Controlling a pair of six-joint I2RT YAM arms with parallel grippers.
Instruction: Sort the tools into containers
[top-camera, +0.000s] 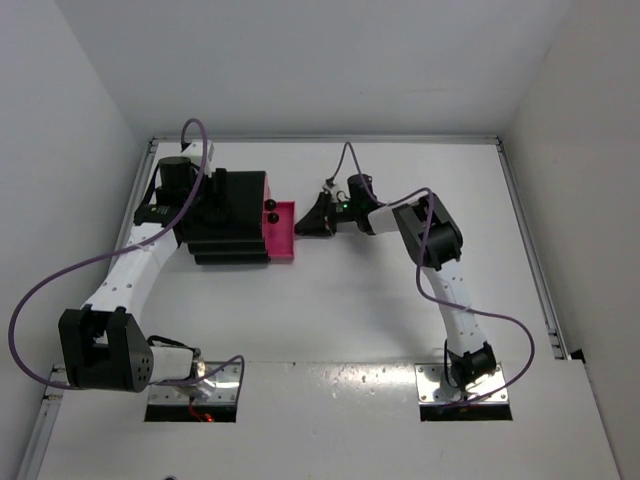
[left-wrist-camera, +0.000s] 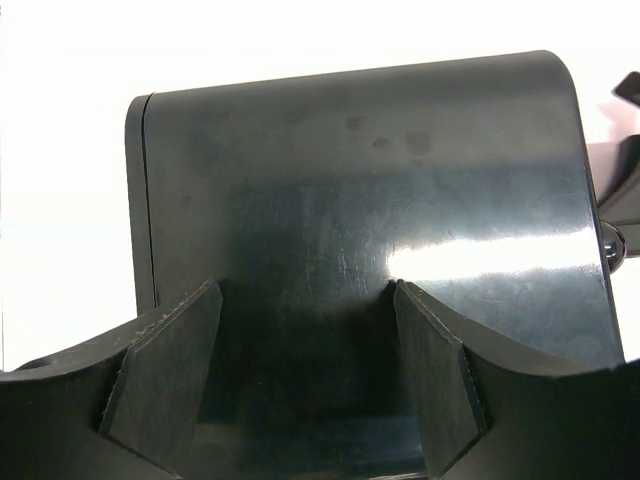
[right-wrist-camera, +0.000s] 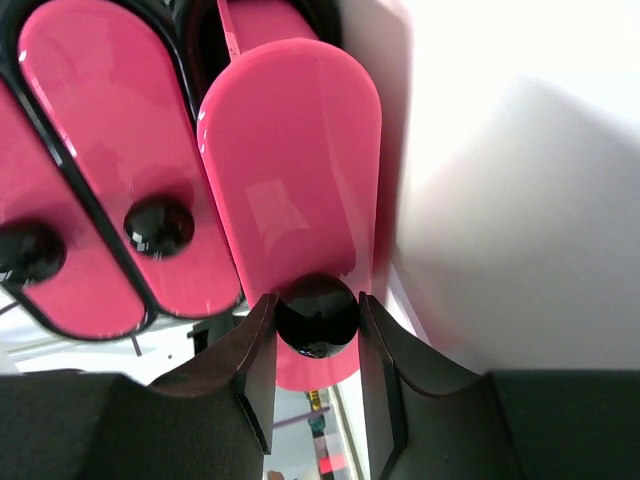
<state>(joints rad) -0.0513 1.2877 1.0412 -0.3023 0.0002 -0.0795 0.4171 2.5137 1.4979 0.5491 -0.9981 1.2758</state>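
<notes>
A squat black cabinet (top-camera: 232, 215) stands at the back left, and its containers are pink drawers. One drawer (top-camera: 281, 232) is pulled out to the right. My right gripper (top-camera: 308, 225) is shut on that drawer's round black knob (right-wrist-camera: 316, 315), one finger on each side of it. The pink front (right-wrist-camera: 290, 170) of this drawer rises above the knob. The two other drawer fronts (right-wrist-camera: 110, 160) sit further in, each with a black knob (right-wrist-camera: 158, 225). My left gripper (left-wrist-camera: 305, 300) straddles the cabinet's glossy black body (left-wrist-camera: 370, 180) from the left and is open. No tools show in any view.
White walls close in the table on the left, back and right, with a metal rail (top-camera: 530, 250) along the right edge. Purple cables (top-camera: 60, 290) loop off both arms. The arm bases (top-camera: 460, 385) sit at the near edge.
</notes>
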